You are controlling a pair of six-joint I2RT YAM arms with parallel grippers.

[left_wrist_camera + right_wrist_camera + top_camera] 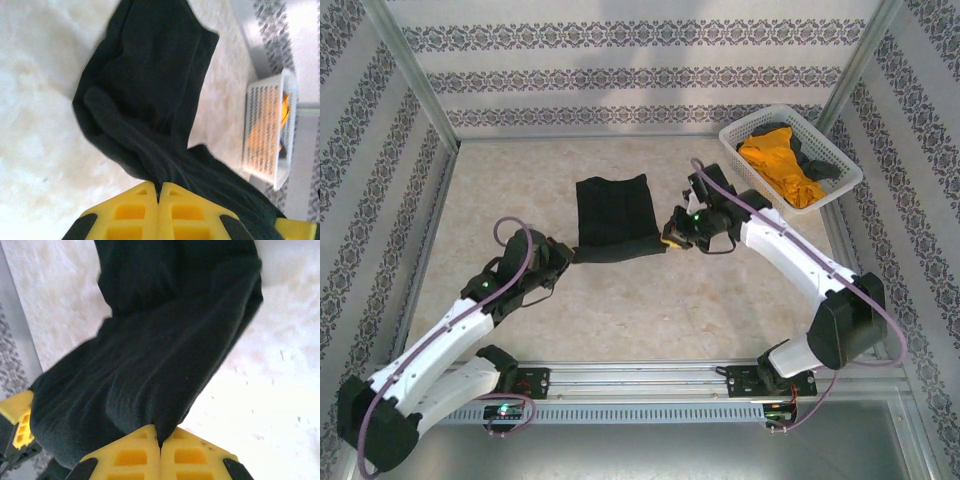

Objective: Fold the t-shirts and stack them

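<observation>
A large black t-shirt (613, 215) lies folded into a tall rectangle in the middle of the table. My left gripper (563, 256) is shut on its near left corner. In the left wrist view the yellow jaws (159, 192) pinch a bunched ridge of the black cloth (150, 90). My right gripper (672, 236) is shut on the near right corner, where a fold of the cloth (165, 340) is nipped between its jaws (160, 437). An orange-yellow t-shirt (780, 165) and a dark one (817, 160) lie crumpled in the basket.
The white lattice basket (744, 160) stands at the back right corner, also seen from the left wrist (265, 135). Patterned walls and metal posts close in the table on three sides. A rail (640, 380) with both arm bases runs along the near edge.
</observation>
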